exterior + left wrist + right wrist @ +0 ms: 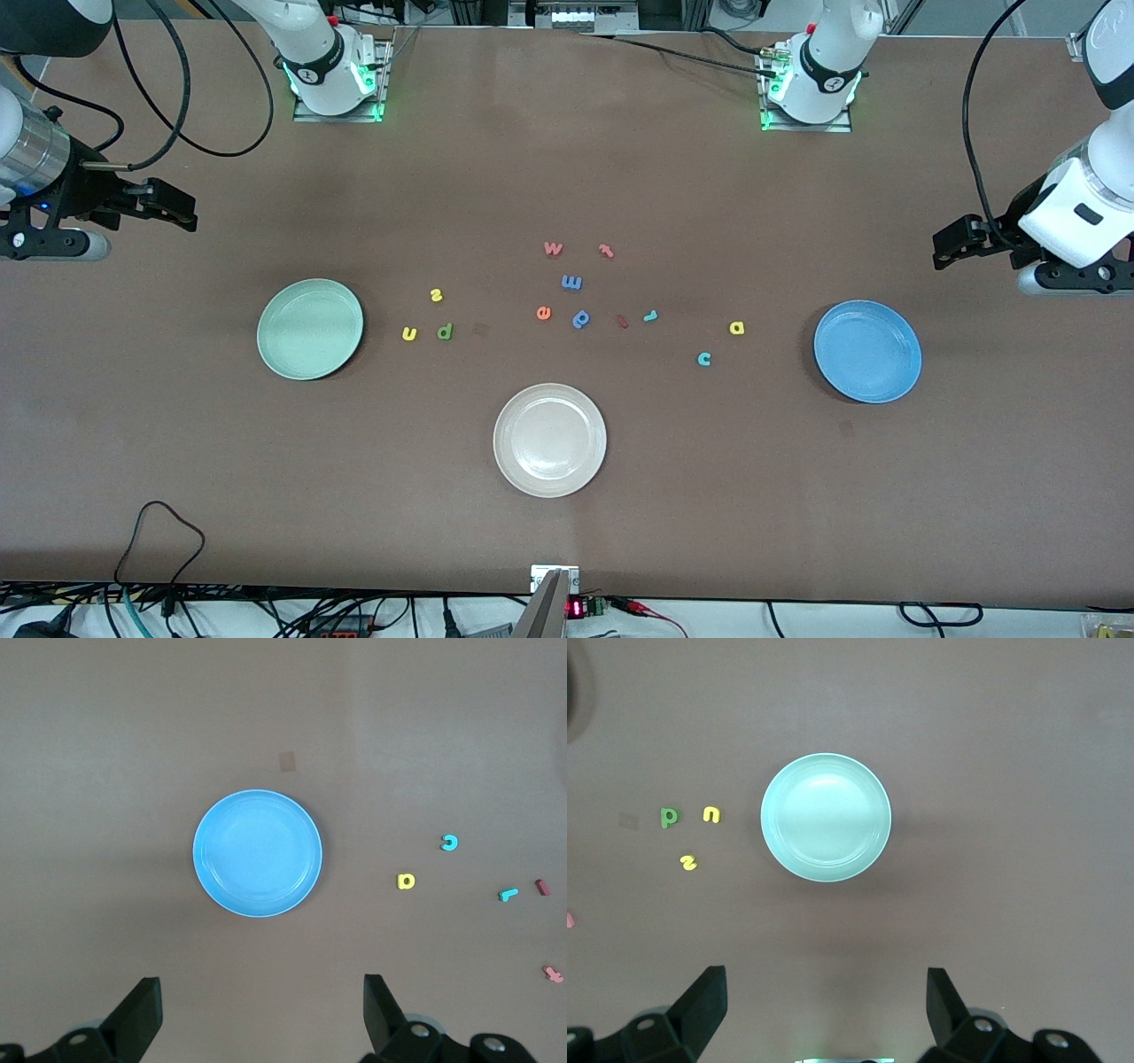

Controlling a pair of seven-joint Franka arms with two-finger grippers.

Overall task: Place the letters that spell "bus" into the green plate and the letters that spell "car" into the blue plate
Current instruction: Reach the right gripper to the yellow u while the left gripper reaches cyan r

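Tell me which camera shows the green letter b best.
The right wrist view: the green b sits large and unblocked beside the yellow u. The front view shows it smaller, near the green plate. The left wrist view misses it.

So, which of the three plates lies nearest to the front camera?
The cream-white plate. It shows lowest in the front view, while the green plate and the blue plate lie farther, toward the table's ends.

The front camera sits high across the table, facing both robot bases and covering the whole tabletop. Each wrist camera looks straight down from well above. The left wrist view shares the blue plate (257, 853) with the front view; the right wrist view shares the green plate (826, 818).
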